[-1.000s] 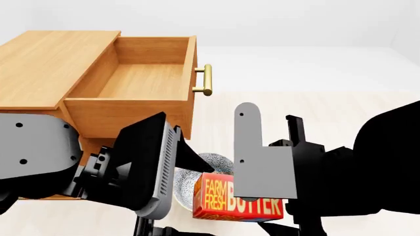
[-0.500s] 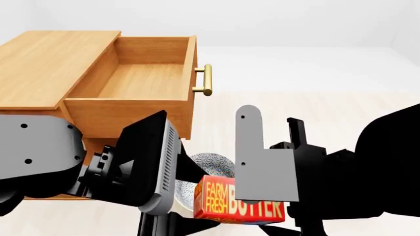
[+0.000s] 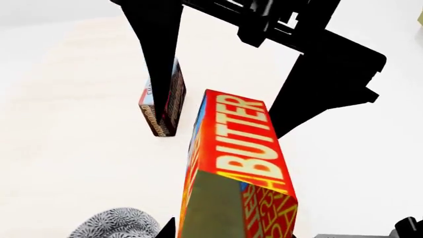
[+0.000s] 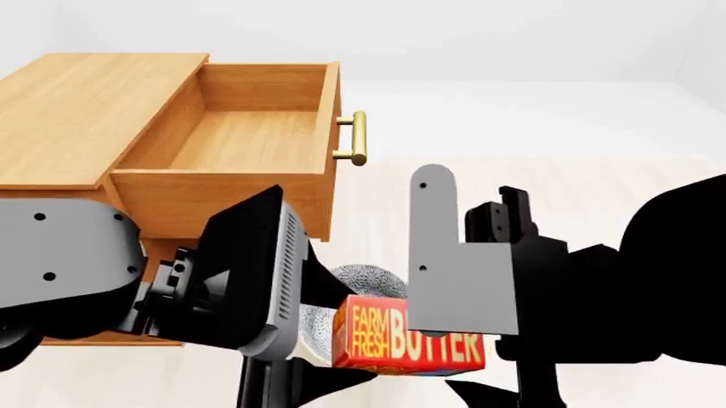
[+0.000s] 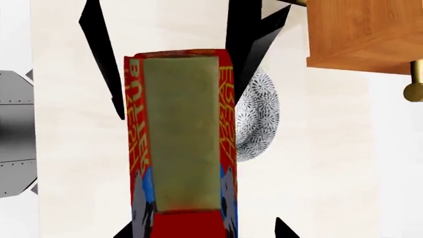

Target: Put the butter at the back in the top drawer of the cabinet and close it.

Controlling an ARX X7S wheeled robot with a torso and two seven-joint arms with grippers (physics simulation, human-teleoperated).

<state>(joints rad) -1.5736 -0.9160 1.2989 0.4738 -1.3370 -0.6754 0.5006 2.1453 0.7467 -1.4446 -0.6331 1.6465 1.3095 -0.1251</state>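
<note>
Butter [image 4: 392,344] carton sits low in the head view, between the two arms, in front of and below the cabinet [image 4: 80,110]. Red/orange box, yellow print reads "FARM FRESH BUTTER"; left wrist view shows "BUTTER" once in big yellow letters on the butter [image 3: 241,148], right wrist view shows its plain olive-tan end panel with a blue patch near one end [image 5: 182,134]. Top drawer [image 4: 244,127] is pulled out, open, interior bare wood, brass bar handle [image 4: 356,138] at its front. Patterned grey-white bowl [image 4: 369,280] just behind the carton, partly hidden; also seen beside the carton in the right wrist view [image 5: 254,119].

Left tool [image 4: 297,382]: black fingers flank the carton in the left wrist view, but contact is not visible, cannot tell if it grips. Right tool [image 4: 499,395]: dark fingers on both sides of the carton in its wrist view, state also cannot be told.

Dark box with small unreadable print [image 3: 163,101] stands upright on the pale floor, apart from the butter.
</note>
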